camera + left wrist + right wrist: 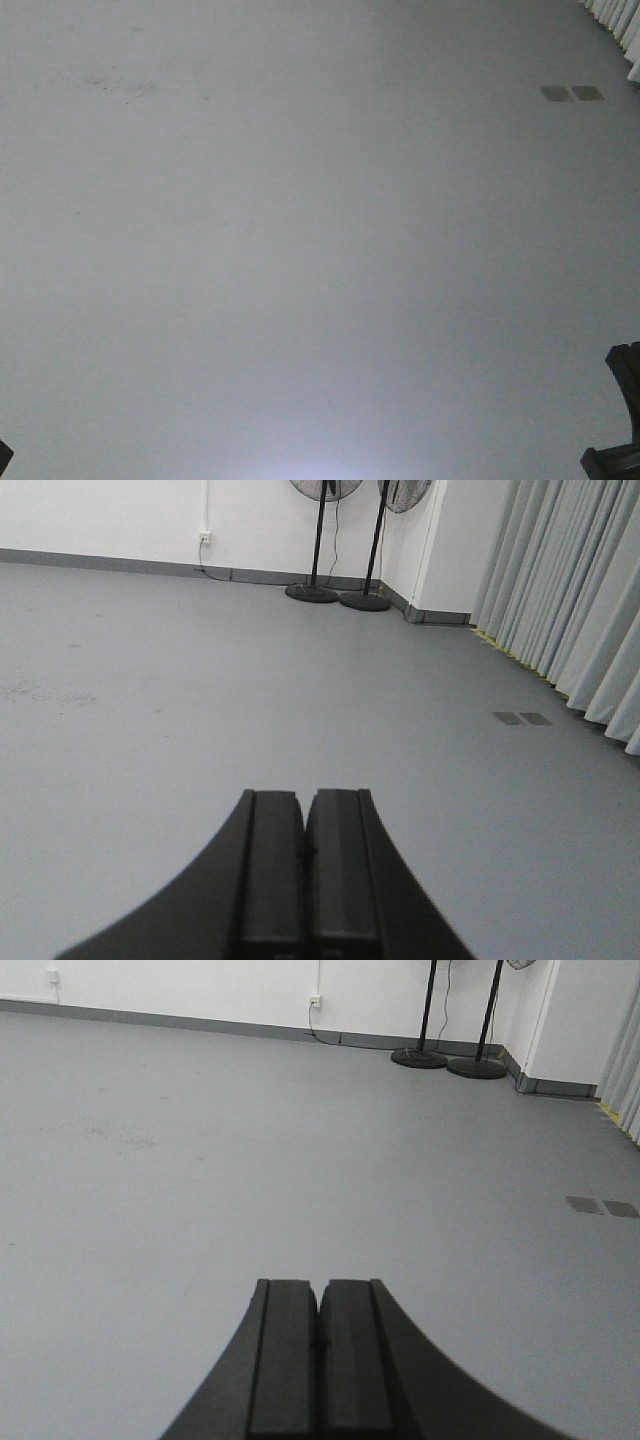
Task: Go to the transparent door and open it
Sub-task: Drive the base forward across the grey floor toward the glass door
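Ahead of the base, the front-facing view gives you only bare grey floor [300, 250], two small floor plates [572, 93] and a strip of curtain [615, 20] in the far corner. The transparent door is nowhere in sight.

From the left wrist view, the left gripper [305, 815] is clenched on nothing, jaws pressed together, facing two pedestal fans [312, 593], with the curtain along the right.

From the right wrist view, the right gripper [320, 1300] is likewise closed and empty, and no door shows there either.

I judge the task barely begun: you have yet to find the door, drive to it and slide it open.
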Controlling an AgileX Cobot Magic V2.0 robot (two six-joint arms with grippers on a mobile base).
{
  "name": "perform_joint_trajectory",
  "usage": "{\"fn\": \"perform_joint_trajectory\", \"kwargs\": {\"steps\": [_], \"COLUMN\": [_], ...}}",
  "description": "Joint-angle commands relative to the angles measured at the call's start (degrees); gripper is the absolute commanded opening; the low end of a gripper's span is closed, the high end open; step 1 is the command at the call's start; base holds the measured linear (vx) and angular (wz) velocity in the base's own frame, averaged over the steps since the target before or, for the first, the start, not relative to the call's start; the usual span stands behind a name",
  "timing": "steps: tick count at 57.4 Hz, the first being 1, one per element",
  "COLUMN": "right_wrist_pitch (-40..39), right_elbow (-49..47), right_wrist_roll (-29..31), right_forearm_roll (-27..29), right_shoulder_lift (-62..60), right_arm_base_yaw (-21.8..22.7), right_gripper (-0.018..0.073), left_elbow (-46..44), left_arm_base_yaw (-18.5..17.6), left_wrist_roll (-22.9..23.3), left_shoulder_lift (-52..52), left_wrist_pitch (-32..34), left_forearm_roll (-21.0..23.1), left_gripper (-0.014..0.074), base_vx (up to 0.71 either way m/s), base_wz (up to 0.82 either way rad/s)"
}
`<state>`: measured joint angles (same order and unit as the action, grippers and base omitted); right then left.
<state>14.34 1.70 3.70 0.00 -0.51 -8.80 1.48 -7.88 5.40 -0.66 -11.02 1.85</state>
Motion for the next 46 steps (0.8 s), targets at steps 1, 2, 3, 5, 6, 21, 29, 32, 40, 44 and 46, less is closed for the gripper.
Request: {"fn": "perform_joint_trajectory", "kwargs": {"steps": [1, 2, 3, 5, 6, 21, 29, 32, 40, 44, 46], "right_wrist_pitch": [-4.57, -4.57, -4.57, -4.57, -4.57, -4.57, -4.57, -4.57, -4.57, -4.57, -4.57], "right_elbow": [0.11, 0.11, 0.11, 0.11, 0.11, 0.11, 0.11, 0.11, 0.11, 0.11, 0.11], "right_wrist_roll": [0.22, 0.22, 0.22, 0.22, 0.22, 0.22, 0.22, 0.22, 0.22, 0.22, 0.22], "right_forearm_roll": [0.00, 0.00, 0.00, 0.00, 0.00, 0.00, 0.00, 0.00, 0.00, 0.00, 0.00], "right_shoulder_lift": [-0.88, -0.88, -0.88, -0.88, -0.88, -0.88, -0.88, -0.88, -0.88, -0.88, -0.88], "right_arm_base_yaw": [0.43, 0.43, 0.43, 0.43, 0.43, 0.43, 0.43, 0.43, 0.43, 0.43, 0.43], "right_gripper": [-0.0004, -0.0004, -0.0004, -0.0004, -0.0004, -0.0004, -0.0004, -0.0004, -0.0004, -0.0004, -0.0004], "left_elbow": [-1.04, -1.04, -1.04, -1.04, -1.04, -1.04, -1.04, -1.04, -1.04, -1.04, -1.04], "left_arm_base_yaw": [0.11, 0.11, 0.11, 0.11, 0.11, 0.11, 0.11, 0.11, 0.11, 0.11, 0.11], "left_wrist_roll": [-0.04, -0.04, -0.04, -0.04, -0.04, -0.04, -0.04, -0.04, -0.04, -0.04, -0.04], "left_shoulder_lift": [-0.76, -0.76, -0.76, -0.76, -0.76, -0.76, -0.76, -0.76, -0.76, -0.76, -0.76], "left_wrist_pitch": [4.79, 4.79, 4.79, 4.79, 4.79, 4.79, 4.79, 4.79, 4.79, 4.79, 4.79], "left_forearm_roll": [0.43, 0.43, 0.43, 0.43, 0.43, 0.43, 0.43, 0.43, 0.43, 0.43, 0.43], "left_gripper": [0.0003, 0.0003, 0.0003, 0.0003, 0.0003, 0.0003, 0.0003, 0.0003, 0.0003, 0.0003, 0.0003], "base_vx": [0.00, 0.00, 0.00, 0.00, 0.00, 0.00, 0.00, 0.01, 0.01, 0.02, 0.03], "base_wz": [0.00, 0.00, 0.00, 0.00, 0.00, 0.00, 0.02, 0.02, 0.04, 0.07, 0.08]}}
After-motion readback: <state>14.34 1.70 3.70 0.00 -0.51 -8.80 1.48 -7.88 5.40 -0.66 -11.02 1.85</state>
